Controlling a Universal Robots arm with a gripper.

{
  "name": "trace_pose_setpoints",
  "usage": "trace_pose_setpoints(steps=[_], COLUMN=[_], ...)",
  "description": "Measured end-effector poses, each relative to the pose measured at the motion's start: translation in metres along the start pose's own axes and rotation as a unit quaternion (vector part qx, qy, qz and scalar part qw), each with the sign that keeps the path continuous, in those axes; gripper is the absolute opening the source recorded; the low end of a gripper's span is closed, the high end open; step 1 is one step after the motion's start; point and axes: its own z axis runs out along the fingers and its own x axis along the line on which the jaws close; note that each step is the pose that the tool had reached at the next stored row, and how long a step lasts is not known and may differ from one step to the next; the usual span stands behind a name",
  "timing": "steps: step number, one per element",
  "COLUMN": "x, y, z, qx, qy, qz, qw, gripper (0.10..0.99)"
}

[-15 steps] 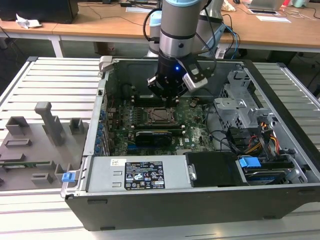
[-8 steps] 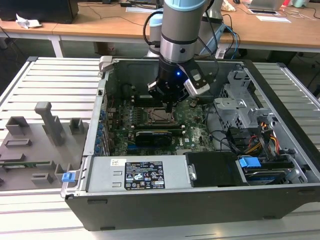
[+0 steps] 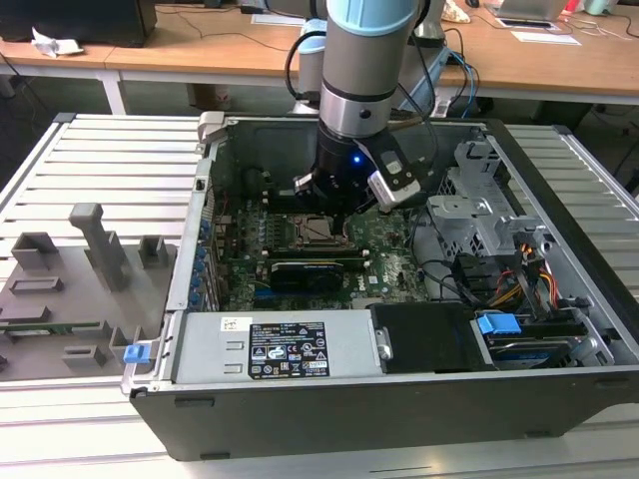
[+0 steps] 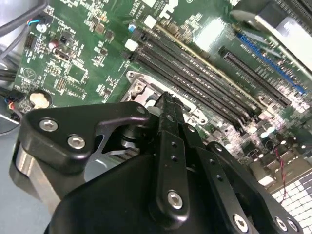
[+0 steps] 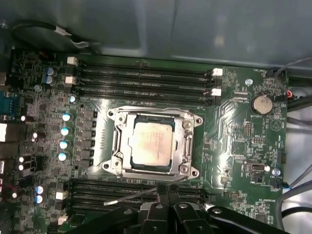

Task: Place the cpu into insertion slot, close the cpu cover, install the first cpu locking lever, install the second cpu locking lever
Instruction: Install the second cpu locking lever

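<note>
First wrist view: cpu (image 5: 152, 141) seated under the cpu cover (image 5: 127, 146), near the closed, empty hand (image 5: 168, 207).

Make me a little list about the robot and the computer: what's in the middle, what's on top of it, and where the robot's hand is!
place: open computer case on a slatted table
in the middle: cpu, lying flat in the insertion slot
on top: cpu cover, down around the cpu
loose part: thin wire lever, sticking out beside the slot
robot hand: gripper, low over the green board, next to the slot, holding nothing
fingers: close together
</note>
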Motion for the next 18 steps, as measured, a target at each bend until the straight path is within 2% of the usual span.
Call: trace_pose_setpoints(steps=[7, 9, 14, 18], x=[0.009, 0.0153, 0.0323, 0.0374], y=[-0.0021, -0.0047, -0.0057, -0.0056], z=[0.0028, 0.003, 0.0038, 0.01], qx=[-0.0069, -0.0105, -0.0162, -0.019], qy=[-0.0005, -0.0007, -0.0011, -0.0012], qz=[0.0, 0.0, 0.0, -0.002], qw=[1.0, 0.9999, 0.9999, 0.9998], gripper=[0.106, 0.106, 0.106, 0.106])
